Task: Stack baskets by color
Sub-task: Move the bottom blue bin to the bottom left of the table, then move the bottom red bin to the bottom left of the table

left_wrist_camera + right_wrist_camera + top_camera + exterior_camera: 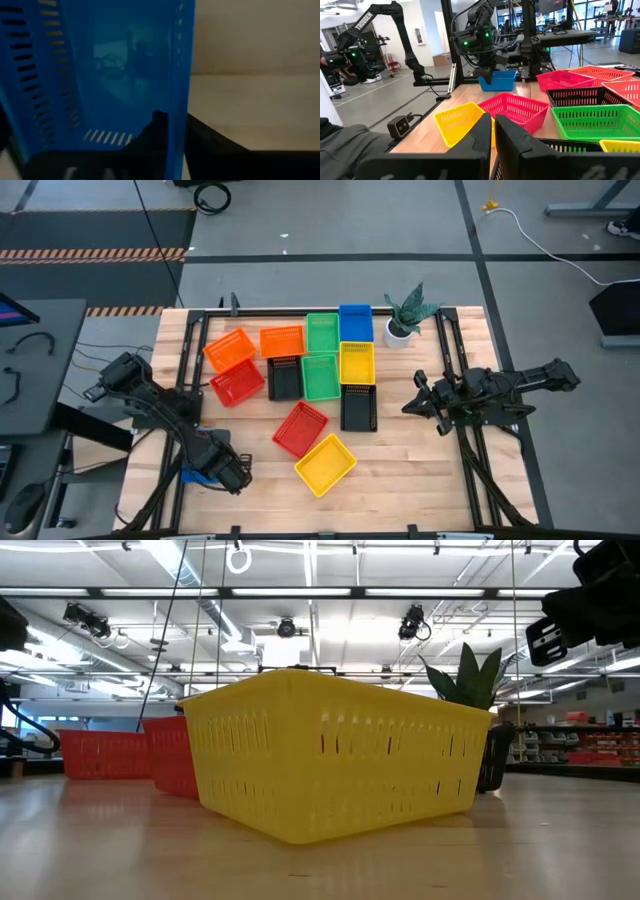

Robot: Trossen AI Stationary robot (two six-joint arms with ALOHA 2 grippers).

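From above, your left gripper [222, 467] pinched a blue basket's [196, 474] wall at the table's [420, 480] front-left corner. At table height, a yellow basket [330, 755] blocked the plant's pot. Right gripper [494, 131] fingers stood nearly together, empty.

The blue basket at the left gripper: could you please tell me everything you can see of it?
The blue basket is a small, shallow rectangular tray of what looks like plastic, with slotted mesh walls and a plain bottom. It sits at the near left corner of the table, largely hidden under the left gripper in the high view. In the left wrist view one dark finger stands inside a side wall and the other outside it, so the jaws straddle that wall. It holds nothing, and no other basket touches it.
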